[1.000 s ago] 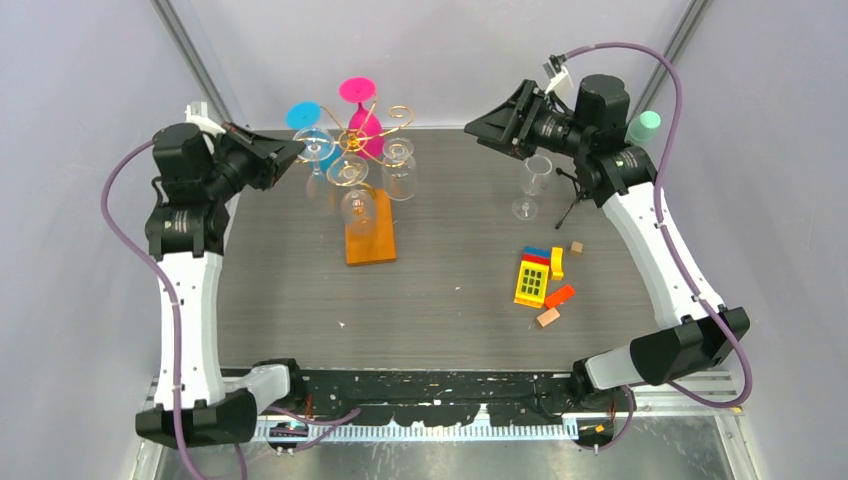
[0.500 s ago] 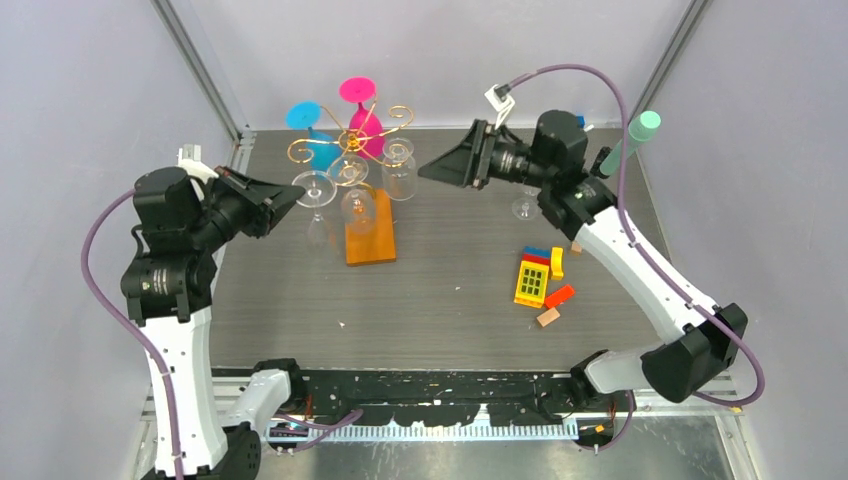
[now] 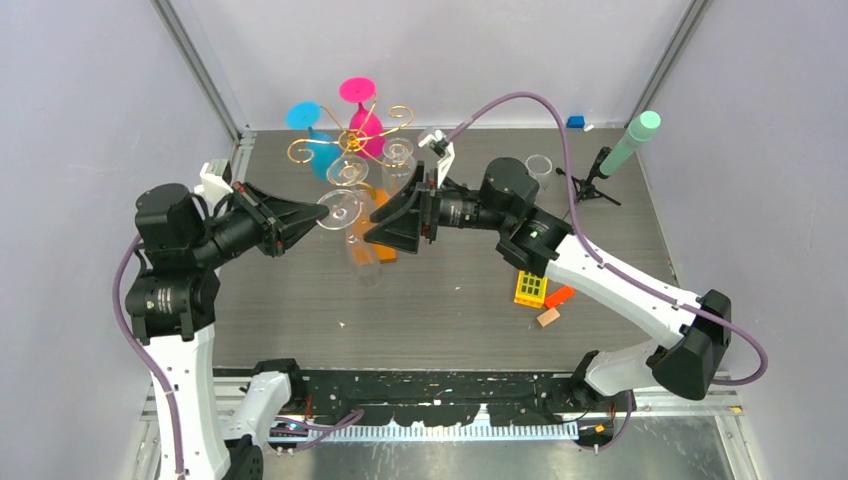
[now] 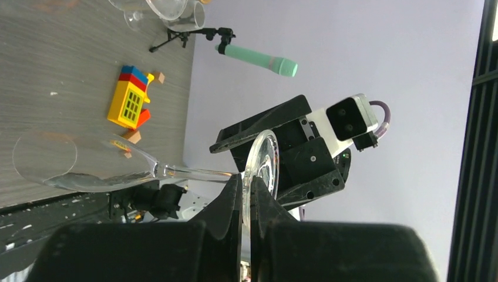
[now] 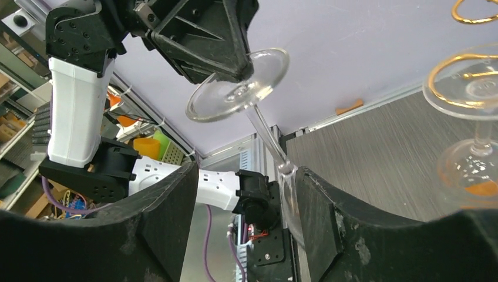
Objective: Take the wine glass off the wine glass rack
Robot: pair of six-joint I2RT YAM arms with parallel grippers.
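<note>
Across the middle of the top view lies the table [image 3: 470,300], a dark grey rectangle with a matt, streaked grain. At upper centre stands the wine glass rack [image 3: 350,142]: thin gold wire curled into scrolls round a post, on a flat orange-brown wooden base. The base is partly hidden. A pink glass [image 3: 362,108], a blue glass [image 3: 306,116] and clear ones hang on it.

Left of centre, just below the rack and off its arms, the wine glass [image 3: 341,208] is in the air. It is clear and smooth, tilted, with its round foot uppermost, a slim stem, and the bowl lower, toward frame centre.

The left gripper [image 3: 316,216], black and wedge-shaped, is pinched tight on the rim of the foot. The right gripper [image 5: 246,173] is spread wide, with the stem just ahead of its fingertips; whether they touch it cannot be told.

At lower right lie bright toy blocks [image 3: 530,287]. At upper right stands a small black tripod [image 3: 598,180] with a mint-green tip.
</note>
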